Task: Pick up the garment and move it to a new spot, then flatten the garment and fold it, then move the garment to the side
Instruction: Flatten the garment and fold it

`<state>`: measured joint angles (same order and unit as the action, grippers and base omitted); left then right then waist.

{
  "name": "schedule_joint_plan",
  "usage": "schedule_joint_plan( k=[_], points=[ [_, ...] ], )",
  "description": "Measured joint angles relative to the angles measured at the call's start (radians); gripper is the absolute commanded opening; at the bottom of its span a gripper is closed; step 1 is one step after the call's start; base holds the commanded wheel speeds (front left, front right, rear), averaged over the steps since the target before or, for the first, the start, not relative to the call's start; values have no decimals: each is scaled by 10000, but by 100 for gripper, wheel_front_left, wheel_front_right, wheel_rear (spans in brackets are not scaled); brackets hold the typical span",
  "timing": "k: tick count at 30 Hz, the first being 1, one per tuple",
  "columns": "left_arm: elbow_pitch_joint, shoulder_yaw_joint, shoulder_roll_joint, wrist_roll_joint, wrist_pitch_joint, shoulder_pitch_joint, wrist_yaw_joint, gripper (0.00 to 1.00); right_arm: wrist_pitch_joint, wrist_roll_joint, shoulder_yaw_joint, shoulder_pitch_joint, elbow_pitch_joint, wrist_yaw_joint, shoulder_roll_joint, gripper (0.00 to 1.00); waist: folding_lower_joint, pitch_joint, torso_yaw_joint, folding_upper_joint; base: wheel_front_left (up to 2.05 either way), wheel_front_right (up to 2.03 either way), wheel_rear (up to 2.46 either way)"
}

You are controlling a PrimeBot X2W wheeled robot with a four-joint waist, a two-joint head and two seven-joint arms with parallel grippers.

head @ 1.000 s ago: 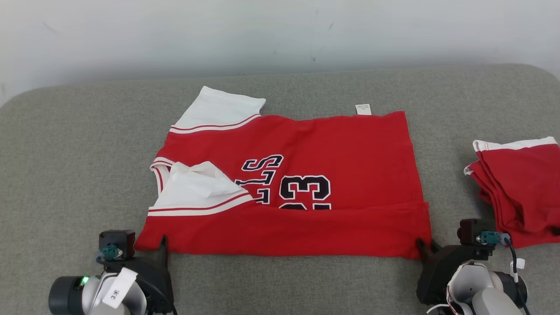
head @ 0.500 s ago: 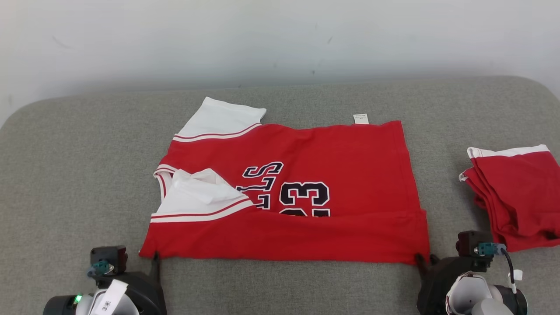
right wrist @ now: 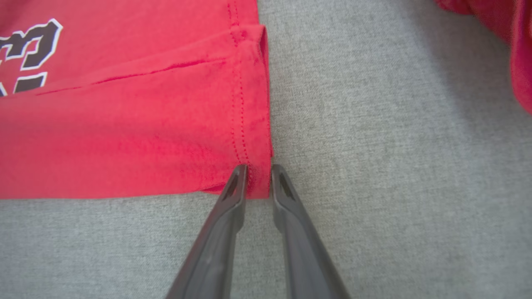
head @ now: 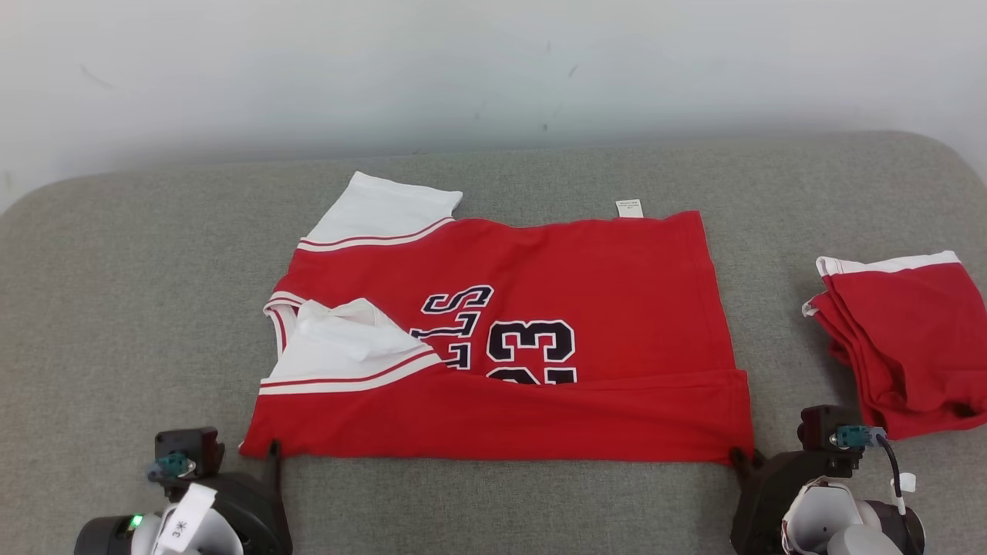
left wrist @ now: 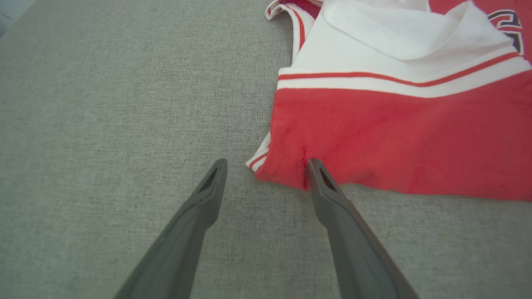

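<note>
The garment (head: 540, 308), a red jersey with white sleeves and dark lettering, lies spread on the grey cushion (head: 116, 308), its near edge folded over the number. My left gripper (left wrist: 266, 166) stands open at the near left corner, which lies between the tips; one fingertip (left wrist: 314, 166) touches the hem. In the head view that left gripper (head: 268, 456) sits just below this corner. My right gripper (right wrist: 258, 170) has its fingers drawn close together on the near right corner of the garment (right wrist: 124, 137). From the head, the right gripper (head: 744, 460) shows at that same corner.
A stack of folded red garments (head: 902, 339) lies at the right of the cushion, also seen as the red stack (right wrist: 517, 50) in the right wrist view. A pale wall (head: 493, 69) runs behind the cushion's far edge. Bare grey cushion stretches to the left of the jersey.
The whole head picture has shifted, so the camera moved. The garment lies as before. Both grippers stay at its near corners, the left one a little further back from the hem.
</note>
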<state>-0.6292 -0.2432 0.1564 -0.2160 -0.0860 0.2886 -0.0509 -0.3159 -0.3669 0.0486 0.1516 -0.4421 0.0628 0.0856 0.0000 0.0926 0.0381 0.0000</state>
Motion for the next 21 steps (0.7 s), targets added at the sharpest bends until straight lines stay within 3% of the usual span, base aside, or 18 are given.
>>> schedule_joint_plan(
  k=[3, 5, 7, 8, 21],
  points=[
    [-2, 58, 10, -54, 0, 117, 90, 95, -19, 0, 59, 20, 56, -4, 0, 23, -1, 63, -39, 0, 0, 0, 0],
    [-15, 61, 2, -81, 0, 152, 107, 57, -25, 0, 77, 48, 109, -10, 0, 16, 0, 132, -67, 0, 0, 0, 0],
    [-65, 73, -2, -121, -19, 286, 161, 18, -102, 0, 79, 126, 132, -12, -2, 0, 0, 199, -94, 0, 0, 0, 0],
    [-71, 75, -6, -123, -17, 338, 161, 0, -109, 0, 79, 177, 134, -12, 0, 0, 0, 233, -104, 0, 0, 0, 0],
    [-255, 15, -130, -188, -54, 424, 339, 0, -111, -25, -13, 223, 121, -15, 84, 0, 0, 273, 28, 0, 0, 0, 0]
  ],
)
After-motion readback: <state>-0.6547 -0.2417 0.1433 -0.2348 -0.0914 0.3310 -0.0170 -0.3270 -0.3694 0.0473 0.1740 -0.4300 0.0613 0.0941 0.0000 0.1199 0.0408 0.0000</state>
